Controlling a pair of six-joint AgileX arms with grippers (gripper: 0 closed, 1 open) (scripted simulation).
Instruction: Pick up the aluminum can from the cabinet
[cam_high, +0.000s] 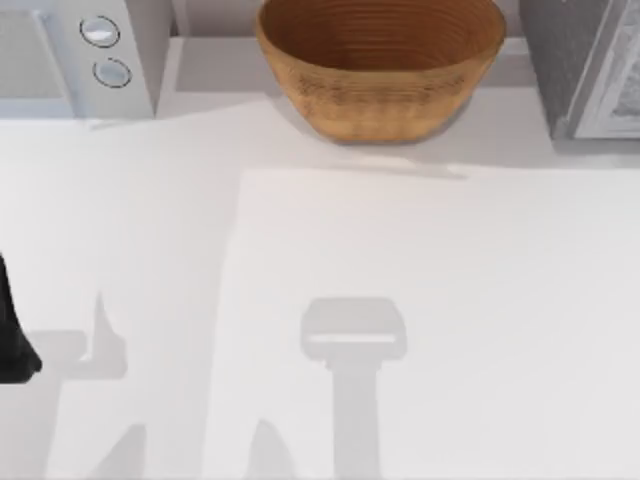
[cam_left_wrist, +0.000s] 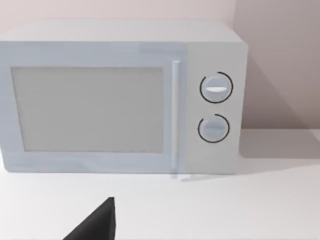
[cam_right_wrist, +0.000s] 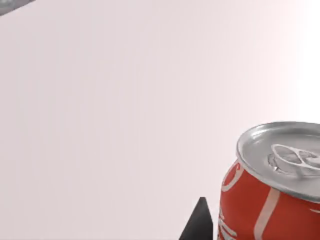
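Red aluminium can (cam_right_wrist: 272, 200) with a silver pull-tab lid stands upright just beside the right gripper's dark fingertip (cam_right_wrist: 199, 222); whether that claw is apart or together cannot be told. Left arm (cam_high: 12, 335) sits at the table's left edge, facing a white microwave (cam_left_wrist: 120, 95). Woven bowl (cam_high: 380, 65) stands at the back.

can (cam_right_wrist: 272, 200): red with white stripes, silver top
woven bowl (cam_high: 380, 65): tan, ribbed weave
microwave (cam_left_wrist: 120, 95): pale grey-white
surface (cam_high: 400, 260): white

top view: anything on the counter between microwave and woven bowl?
Nothing. In the top view, just bare white countertop separates the microwave at left from the woven bowl.
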